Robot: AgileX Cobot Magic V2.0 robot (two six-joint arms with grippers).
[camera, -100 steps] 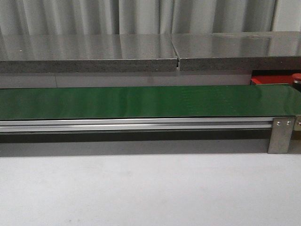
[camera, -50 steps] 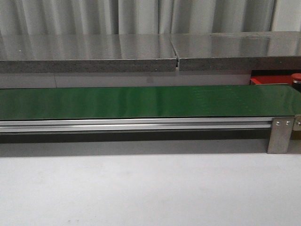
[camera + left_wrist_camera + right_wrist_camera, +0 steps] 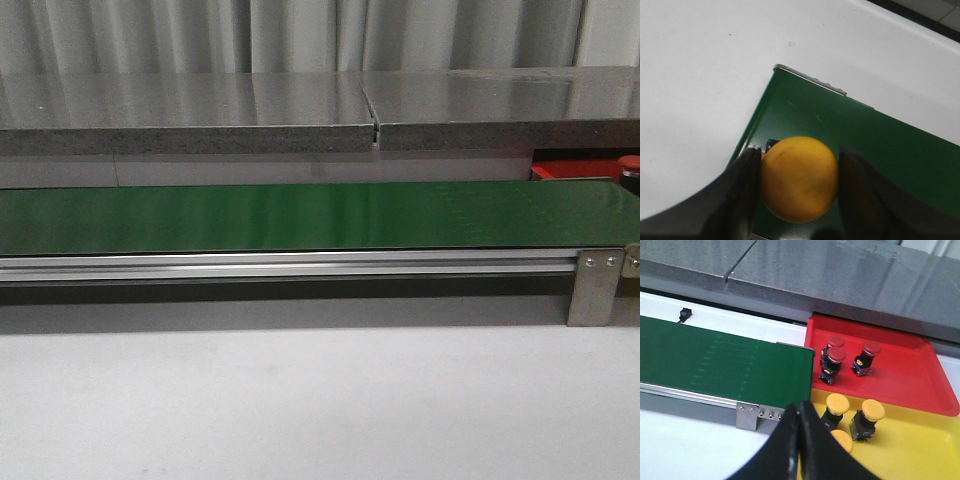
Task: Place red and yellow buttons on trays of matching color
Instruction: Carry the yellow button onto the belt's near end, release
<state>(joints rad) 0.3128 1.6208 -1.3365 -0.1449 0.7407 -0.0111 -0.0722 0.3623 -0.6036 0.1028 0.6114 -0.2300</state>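
A long green conveyor belt [image 3: 300, 215] runs across the front view from the left edge to the right, on a silver rail, with white table [image 3: 300, 410] in front of it and a grey stone shelf [image 3: 180, 125] behind it. No arm shows in this view.

On the left side, the left wrist view looks down on one end of the belt. The left pincer [image 3: 799, 185] is closed on a yellow button [image 3: 799, 177]: one dark finger presses each side of its round yellow cap, and the button sits over the belt surface close to the belt's corner. A small bit of dark body peeks out at the cap's edge.

At the far right of the front view, a sliver of the red tray [image 3: 575, 170] and one red cap show just past the belt's end.

The right wrist view gives more. The red tray [image 3: 900, 380] lies just beyond the belt's end, against the shelf, and holds three red buttons [image 3: 834, 362]: two close together near the belt and a third a little apart. Touching its nearer edge is a yellow tray [image 3: 920, 445] with three yellow-capped buttons [image 3: 864, 419]; one is partly hidden by the pincer. The right pincer [image 3: 800, 440] has its fingertips pressed together with nothing between them, and it hangs over the yellow tray's belt-side edge, near the yellow-capped buttons but not touching them.
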